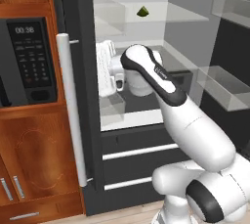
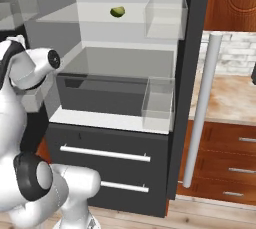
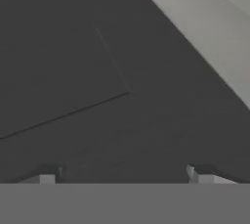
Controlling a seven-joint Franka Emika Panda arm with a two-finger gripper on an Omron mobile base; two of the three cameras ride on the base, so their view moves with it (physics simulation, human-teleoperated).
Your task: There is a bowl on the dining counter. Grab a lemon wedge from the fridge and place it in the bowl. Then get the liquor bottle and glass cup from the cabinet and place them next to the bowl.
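Note:
The fridge stands open in front of me. A small green lemon wedge [image 1: 142, 12] [image 2: 117, 11] lies alone on the upper glass shelf [image 1: 185, 15]. My arm reaches into the fridge one level below that shelf, with the gripper [image 1: 117, 82] low at the left side of the compartment, well under the wedge. In the hand view the gripper [image 3: 122, 176] is open: its two fingertips [image 3: 49, 174] rise far apart with nothing between them, facing a dark flat surface. The bowl, the liquor bottle and the glass cup are out of view.
A microwave [image 1: 29, 61] sits in wooden cabinetry left of the fridge. Clear door bins [image 1: 222, 88] [image 2: 159, 103] hang on both sides. A long white door handle [image 1: 68, 110] [image 2: 202, 113] stands near the arm. Dark freezer drawers [image 2: 105, 153] are below, and a counter [image 2: 230, 98] lies at right.

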